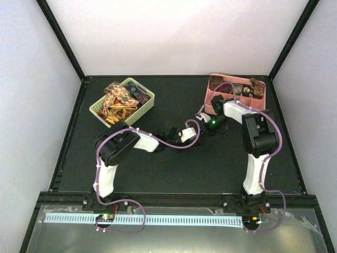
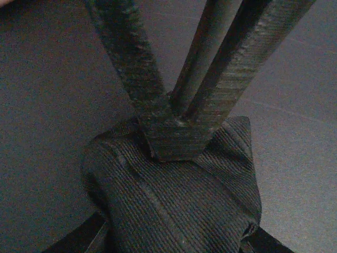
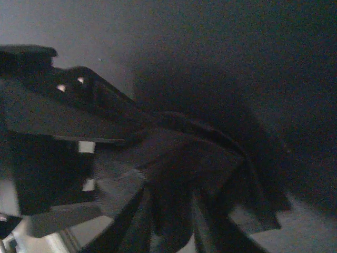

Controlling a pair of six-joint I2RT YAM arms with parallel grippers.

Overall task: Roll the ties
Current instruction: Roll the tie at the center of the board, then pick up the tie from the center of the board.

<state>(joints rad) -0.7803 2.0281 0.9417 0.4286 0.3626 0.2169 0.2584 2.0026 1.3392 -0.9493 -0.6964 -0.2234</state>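
A: The left tool point(image 2: 174, 232): how is it set?
B: It is clamped on a bundled dark tie point(image 2: 174, 195), ribbed in weave; the cloth is bulged between its two fingers point(image 2: 79, 240).
A: And the right tool point(image 2: 176, 139)?
B: Its tips are seen slightly apart, pressed against the top edge of that same bundle. Whether a fold is nipped between them cannot be told.
A: Where is the bundle placed?
B: It is held near the middle of the black surface point(image 1: 210, 163), between the two arms; whether the surface is touched cannot be told.
A: And the other ties?
B: Loose patterned ties point(image 1: 118, 95) are heaped in the green basket point(image 1: 149, 101) at the back left; small coils point(image 1: 245, 89) are lodged in the pink tray point(image 1: 209, 100) at the back right.
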